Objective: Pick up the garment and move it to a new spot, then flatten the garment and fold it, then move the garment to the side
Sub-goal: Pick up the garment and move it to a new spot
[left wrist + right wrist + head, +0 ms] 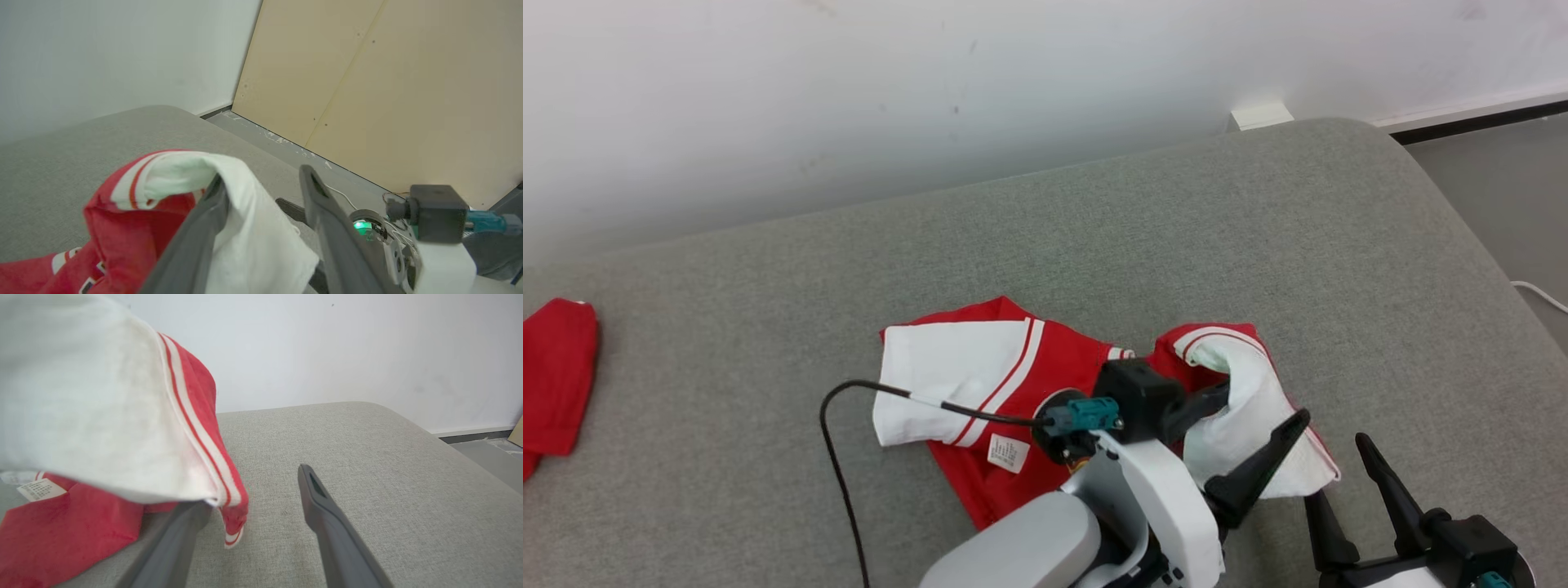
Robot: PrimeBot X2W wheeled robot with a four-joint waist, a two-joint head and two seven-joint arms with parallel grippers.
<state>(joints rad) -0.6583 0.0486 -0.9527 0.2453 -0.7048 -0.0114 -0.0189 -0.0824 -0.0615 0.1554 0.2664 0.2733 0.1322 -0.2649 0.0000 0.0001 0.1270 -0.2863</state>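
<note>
The garment (1013, 367) is a red and white top with striped trim, lying crumpled on the grey cushion (1176, 245) with its label facing up. My left gripper (1262, 406) reaches across it to the right, open. The white sleeve (253, 228) drapes over one of its fingers (200, 237) and hangs loose in the gap. Just right of that stands my right gripper (1339, 482), also open. In the right wrist view the sleeve's (90, 416) striped hem lies over my right gripper's (249, 490) left finger, hiding its tip.
Another red cloth (556, 376) lies at the cushion's far left edge. A white wall (849, 98) backs the cushion. The floor (1503, 188) drops off to the right, with a white cable (1539, 294) on it. A black cable (841, 457) loops over the cushion from my left wrist.
</note>
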